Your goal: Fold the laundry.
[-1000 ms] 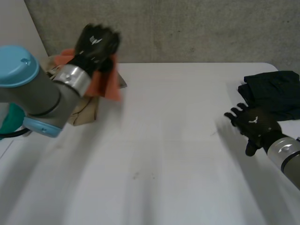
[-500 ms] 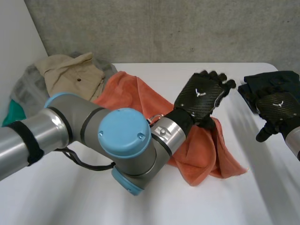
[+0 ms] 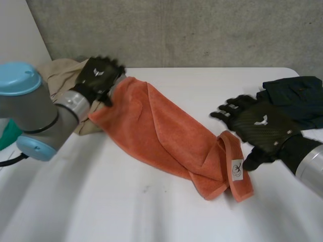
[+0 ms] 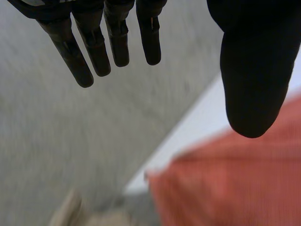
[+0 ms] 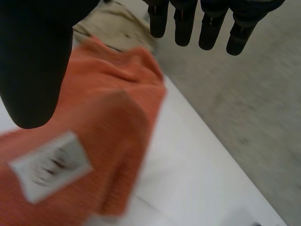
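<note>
The rumpled orange terry towel [image 3: 161, 132] runs diagonally between the left hand [image 3: 97, 74] and the right hand [image 3: 261, 127], both with fingers straight, holding nothing.

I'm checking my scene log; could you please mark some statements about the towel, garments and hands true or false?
1. The orange towel lies stretched across the white table. True.
2. Its white label is at the end near the left hand. False: it is at the end by the right hand.
3. Both hands' fingers are straight, holding nothing. True.
4. The dark garment lies on the towel. False: it lies apart, beyond the right hand.
</note>
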### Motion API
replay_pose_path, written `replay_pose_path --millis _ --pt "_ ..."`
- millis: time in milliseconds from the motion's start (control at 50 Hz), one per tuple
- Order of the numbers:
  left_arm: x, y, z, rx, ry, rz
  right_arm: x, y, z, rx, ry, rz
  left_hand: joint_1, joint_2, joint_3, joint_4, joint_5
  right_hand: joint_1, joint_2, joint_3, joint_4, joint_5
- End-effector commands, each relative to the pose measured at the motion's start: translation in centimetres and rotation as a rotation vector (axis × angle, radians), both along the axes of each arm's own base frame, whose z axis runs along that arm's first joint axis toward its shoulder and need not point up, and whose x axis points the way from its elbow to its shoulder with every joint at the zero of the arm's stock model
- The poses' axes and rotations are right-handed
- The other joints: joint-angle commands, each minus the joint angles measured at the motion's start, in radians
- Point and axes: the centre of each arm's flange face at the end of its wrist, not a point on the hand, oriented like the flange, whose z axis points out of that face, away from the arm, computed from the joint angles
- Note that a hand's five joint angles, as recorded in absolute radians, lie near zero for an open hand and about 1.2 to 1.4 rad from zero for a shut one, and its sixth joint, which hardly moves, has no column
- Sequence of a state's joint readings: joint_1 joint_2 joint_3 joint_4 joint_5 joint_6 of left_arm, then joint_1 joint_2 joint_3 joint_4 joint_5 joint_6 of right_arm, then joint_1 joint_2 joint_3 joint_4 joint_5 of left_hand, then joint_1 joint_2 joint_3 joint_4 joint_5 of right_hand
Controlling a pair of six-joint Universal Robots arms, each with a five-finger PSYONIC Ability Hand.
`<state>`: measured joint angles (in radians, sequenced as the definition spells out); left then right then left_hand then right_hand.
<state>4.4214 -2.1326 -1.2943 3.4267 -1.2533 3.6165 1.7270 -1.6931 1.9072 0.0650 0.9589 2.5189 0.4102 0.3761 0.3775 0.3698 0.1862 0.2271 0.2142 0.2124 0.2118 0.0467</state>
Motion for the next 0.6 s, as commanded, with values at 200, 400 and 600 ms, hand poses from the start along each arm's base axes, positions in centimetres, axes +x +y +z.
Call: replay_pose_path --millis 200,400,600 --pt "4.7 -5.1 -7.7 0.041 -0.292 0.038 4.4 2.4 -9.5 0.116 0.284 0.124 0.094 0.128 0.126 0.134 0.143 -0.036 -0.024 -0.022 -0.021 -0.031" --pt "3.6 -5.3 -9.6 0.055 -0.279 -0.038 5.3 2.3 -11.1 0.007 0.273 0.080 0.179 0.213 0.212 0.220 0.229 0.298 0.311 0.313 0.313 0.304" --pt "2.4 -4.5 -11.1 0.083 -0.283 -0.074 5.3 1.6 -11.7 -0.018 0.257 0.053 0.217 0.251 0.250 0.257 0.266 1.169 1.182 1.183 1.184 1.175"
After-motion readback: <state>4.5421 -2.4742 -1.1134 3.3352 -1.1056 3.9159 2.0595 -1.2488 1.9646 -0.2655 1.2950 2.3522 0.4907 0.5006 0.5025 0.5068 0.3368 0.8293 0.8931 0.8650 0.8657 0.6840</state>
